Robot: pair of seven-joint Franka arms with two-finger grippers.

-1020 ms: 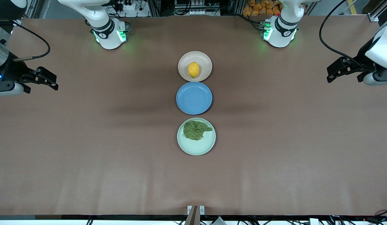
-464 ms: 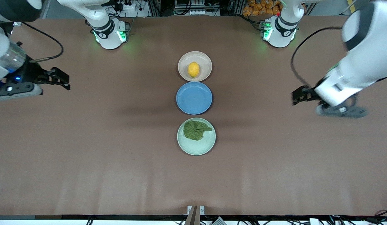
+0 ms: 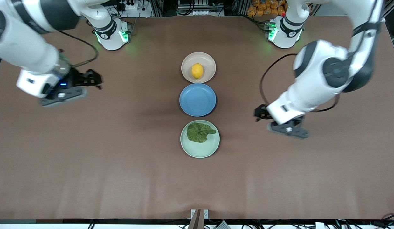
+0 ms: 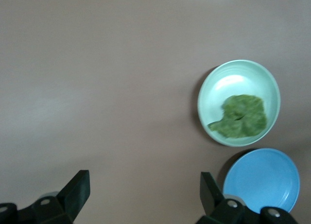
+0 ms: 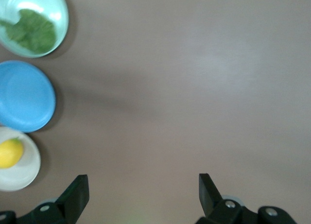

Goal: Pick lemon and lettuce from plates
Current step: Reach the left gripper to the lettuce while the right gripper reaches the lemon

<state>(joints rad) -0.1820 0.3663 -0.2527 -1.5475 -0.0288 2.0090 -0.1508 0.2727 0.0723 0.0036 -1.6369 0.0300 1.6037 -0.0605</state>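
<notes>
The lemon (image 3: 197, 70) lies on the beige-cream plate (image 3: 208, 63), the plate closest to the robots' bases. The lettuce (image 3: 199, 132) lies on the pale mint plate (image 3: 201, 150), the plate nearest the front camera. My left gripper (image 3: 259, 114) is open and empty over bare table toward the left arm's end, apart from the plates. My right gripper (image 3: 95, 79) is open and empty over bare table toward the right arm's end. The left wrist view shows the left gripper (image 4: 144, 191), the lettuce (image 4: 240, 118) and the mint plate (image 4: 228, 82). The right wrist view shows the right gripper (image 5: 143, 192), the lemon (image 5: 9, 152) and the lettuce (image 5: 31, 30).
An empty blue plate (image 3: 197, 100) sits between the two task plates, close to both. It also shows in the left wrist view (image 4: 262, 180) and the right wrist view (image 5: 24, 95). Brown table surface spreads widely around the row of plates.
Both arms have swung in from the table's ends toward the plates in the middle. The left gripper has come closer than the right. The lemon, lettuce and plates have not moved.
</notes>
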